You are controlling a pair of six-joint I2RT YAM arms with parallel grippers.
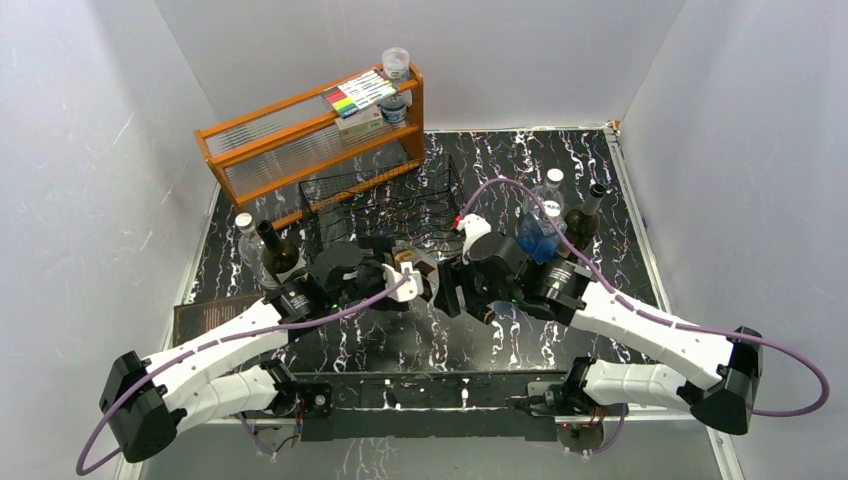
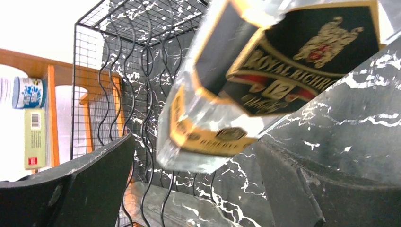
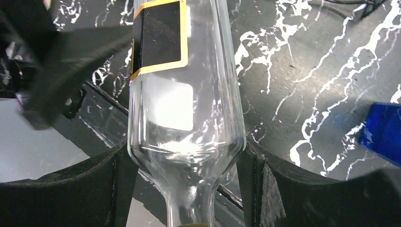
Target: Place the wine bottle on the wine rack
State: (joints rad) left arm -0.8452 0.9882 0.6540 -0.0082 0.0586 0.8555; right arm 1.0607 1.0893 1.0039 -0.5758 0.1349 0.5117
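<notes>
The wine bottle [image 3: 184,109] is clear glass with a black and gold label [image 2: 283,61]. My right gripper [image 3: 186,156] is shut on its shoulder, one finger on each side, with the neck pointing back toward the wrist. In the top view the bottle [image 1: 420,265] hangs between both grippers, just in front of the black wire wine rack [image 1: 385,205]. My left gripper [image 1: 408,283] is open. Its fingers [image 2: 85,184] stand wide apart at the bottle's base [image 2: 203,156] and do not touch it. The rack's wavy wires [image 2: 137,71] rise right behind the base.
An orange wooden shelf [image 1: 300,140] with jars and a box stands behind the rack. A dark bottle [image 1: 275,250] and a clear one stand at the rack's left. A blue bottle [image 1: 540,235] and a dark bottle [image 1: 585,220] stand at the right, near my right arm.
</notes>
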